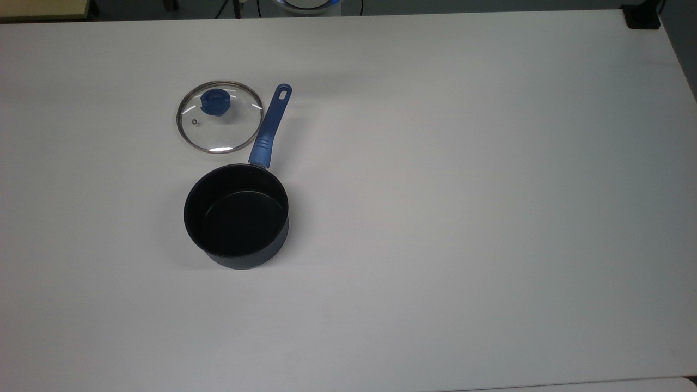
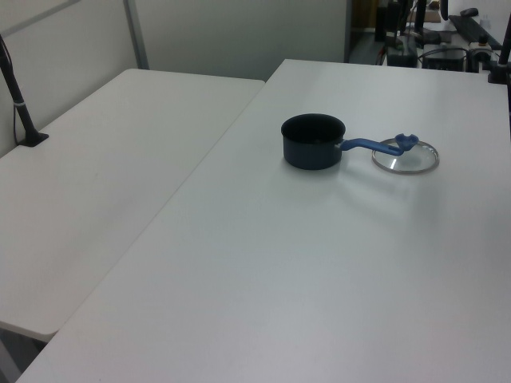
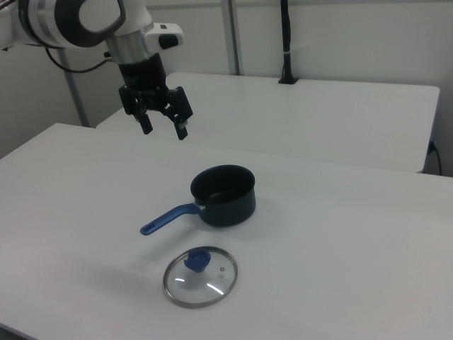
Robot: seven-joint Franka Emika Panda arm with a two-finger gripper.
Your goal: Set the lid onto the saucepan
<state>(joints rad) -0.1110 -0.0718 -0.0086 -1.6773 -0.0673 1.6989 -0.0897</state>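
The gripper (image 3: 164,125) hung in the air with its two fingers spread apart and nothing between them, high above the white table (image 3: 340,234) and toward the right view's upper left, well apart from both task items. In the right view, reading left to right, the saucepan's blue handle (image 3: 170,218) came first, pointing toward the right view's left, then the lid (image 3: 201,277) lying flat on the table in front of it, then the saucepan (image 3: 224,195) standing upright and uncovered. In the top view the lid (image 1: 220,117) sat just beside the handle (image 1: 270,125), on the top view's left of it, with the saucepan (image 1: 236,214) below. The lid was a round pane of clear glass bound by a thin metal rim, with a blue knob (image 1: 215,102) at its centre and a small steam hole (image 1: 195,122) near it; it appeared about as wide as the pot's mouth. The step in hand looked to be the reach for the lid, with nothing of the task yet done. A good grasp would likely mean descending straight over the knob, closing on it squarely, then lifting level so the rim clears the handle before lowering it centred on the pot's rim.
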